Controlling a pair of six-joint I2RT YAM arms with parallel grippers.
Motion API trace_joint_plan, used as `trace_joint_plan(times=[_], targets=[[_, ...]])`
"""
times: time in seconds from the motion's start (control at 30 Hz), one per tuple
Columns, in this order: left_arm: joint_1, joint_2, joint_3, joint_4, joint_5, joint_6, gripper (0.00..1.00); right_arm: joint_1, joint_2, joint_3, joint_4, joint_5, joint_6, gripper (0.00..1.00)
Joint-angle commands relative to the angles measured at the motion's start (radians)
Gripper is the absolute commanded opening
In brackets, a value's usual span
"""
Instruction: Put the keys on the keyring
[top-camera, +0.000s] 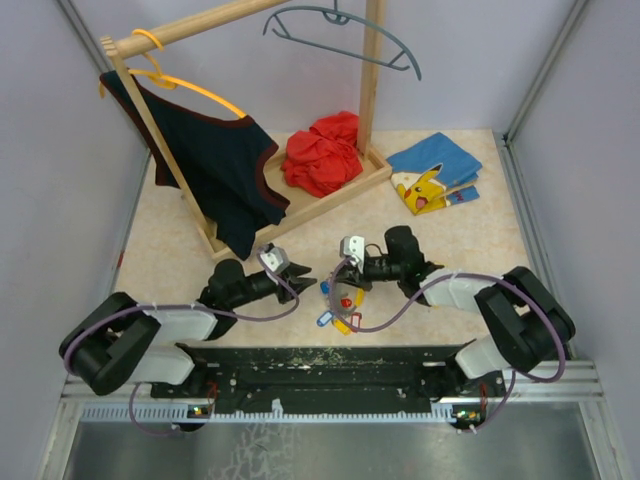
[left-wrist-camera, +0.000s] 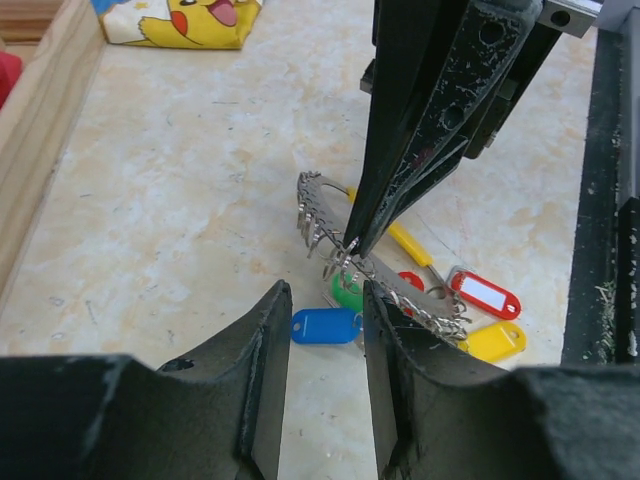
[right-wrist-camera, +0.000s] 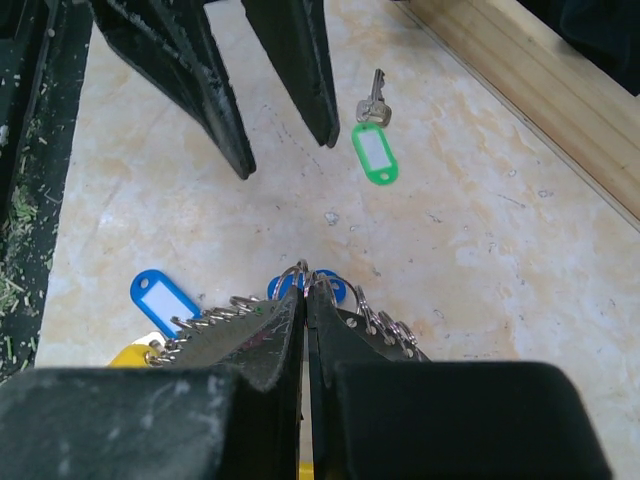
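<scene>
The keyring (left-wrist-camera: 385, 280) is a thin silvery band with many small rings, hanging just above the table. My right gripper (right-wrist-camera: 307, 290) is shut on its upper edge, also seen in the left wrist view (left-wrist-camera: 352, 245) and the top view (top-camera: 343, 284). Tagged keys hang from it: blue (left-wrist-camera: 325, 325), red (left-wrist-camera: 485, 294), yellow (left-wrist-camera: 495, 341), green (left-wrist-camera: 347, 295). A loose key with a green tag (right-wrist-camera: 374, 152) lies on the table beyond. My left gripper (left-wrist-camera: 322, 290) is open and empty, facing the ring a short way off, and shows in the right wrist view (right-wrist-camera: 285, 155) and top view (top-camera: 300, 282).
A wooden clothes rack (top-camera: 300, 205) stands behind, with a dark top on an orange hanger (top-camera: 195, 90), a grey hanger (top-camera: 345, 40) and a red cloth (top-camera: 322, 155). A folded blue Pikachu cloth (top-camera: 435, 170) lies at the back right. A black rail (top-camera: 330, 365) runs along the near edge.
</scene>
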Motion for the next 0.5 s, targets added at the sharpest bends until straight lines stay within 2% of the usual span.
trace_joint_plan(times=[0.0, 0.2, 0.47], targets=[[0.004, 0.073, 0.0, 0.146, 0.076, -0.073, 0.41, -0.008, -0.043, -0.022, 0.182, -0.008, 0.082, 0.0], [0.004, 0.179, 0.025, 0.219, 0.143, -0.13, 0.41, -0.008, -0.034, -0.053, 0.284, -0.003, 0.132, 0.0], [0.004, 0.267, 0.069, 0.214, 0.13, -0.157, 0.41, -0.008, -0.026, -0.053, 0.307, -0.016, 0.147, 0.0]])
